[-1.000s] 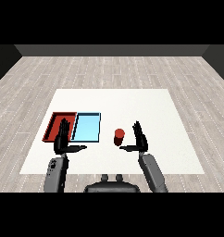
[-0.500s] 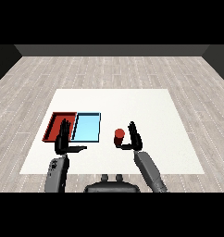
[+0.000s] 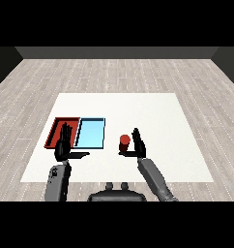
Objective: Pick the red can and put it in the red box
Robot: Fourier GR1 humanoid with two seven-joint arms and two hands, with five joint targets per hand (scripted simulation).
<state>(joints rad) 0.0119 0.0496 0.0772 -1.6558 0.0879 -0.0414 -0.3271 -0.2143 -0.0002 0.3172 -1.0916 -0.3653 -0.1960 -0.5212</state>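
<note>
The red can (image 3: 124, 141) stands upright on the white table, a little right of the light blue tray (image 3: 91, 132). My right hand (image 3: 137, 144) is up against the can's right side, fingers straight and pointing up, thumb reaching left below the can; it is open. The red tray (image 3: 55, 129) lies left of the blue one. In front of the red tray's near edge my left hand (image 3: 64, 146) is raised and open, thumb pointing right, and it hides part of that tray.
The two trays sit side by side on the left half of the white table (image 3: 153, 116). Grey wood floor surrounds the table on all sides.
My right hand has moved left toward the red can and now sits right beside it. The left hand, the can and the trays have stayed put.
</note>
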